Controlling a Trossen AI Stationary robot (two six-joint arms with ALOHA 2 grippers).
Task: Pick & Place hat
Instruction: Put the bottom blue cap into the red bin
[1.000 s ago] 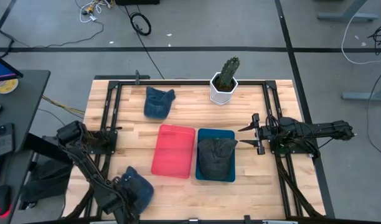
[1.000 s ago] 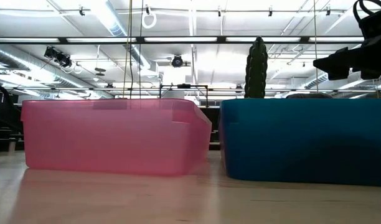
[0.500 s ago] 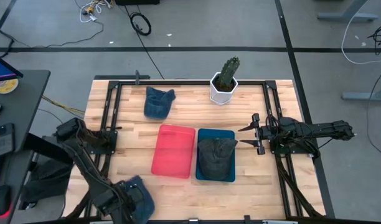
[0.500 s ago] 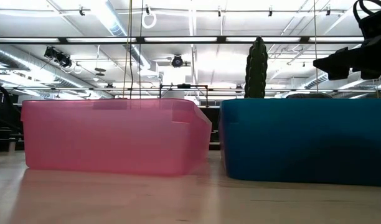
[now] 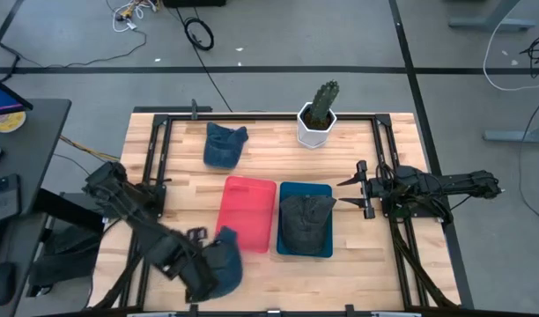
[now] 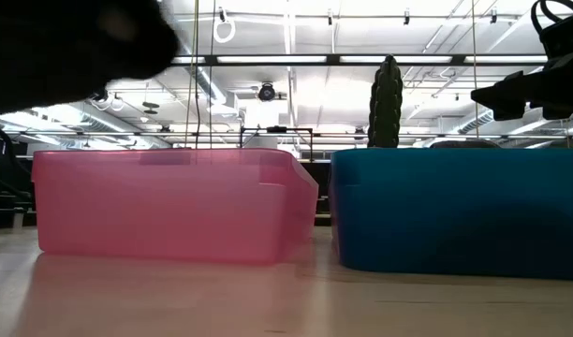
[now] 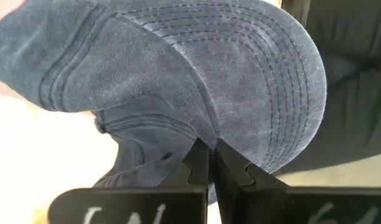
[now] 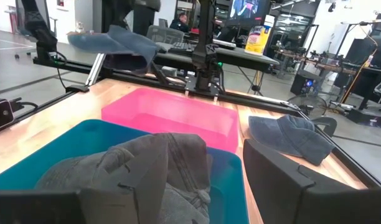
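A blue denim cap (image 5: 225, 266) hangs in my left gripper (image 5: 202, 269), near the table's near edge, just beside the near end of the red bin (image 5: 246, 214). The right wrist view shows this cap (image 8: 119, 41) raised above the table. The left gripper (image 7: 207, 163) is shut on it. A second blue cap (image 5: 224, 145) lies flat at the far left of the table. A dark grey hat (image 5: 305, 222) lies inside the blue bin (image 5: 291, 189). My right gripper (image 5: 351, 193) waits open, right of the blue bin. My left gripper pinches the cap between its two fingers (image 7: 193, 163) at the brim's edge (image 7: 210, 135), where the stitched brim meets the crown. The cap is lifted clear of the table and spreads out past the fingertips.
The red bin (image 6: 165, 201) and blue bin (image 6: 455, 206) stand side by side at the table's middle. A potted cactus (image 5: 318, 113) stands at the far edge. Black rails (image 5: 159, 158) run along both sides of the table. The room beyond holds desks and equipment.
My left gripper, shut on the blue cap, has carried it from the near-left corner toward the table's right, to the near end of the red bin, and has raised it. Its dark bulk now fills the upper left of the low view.
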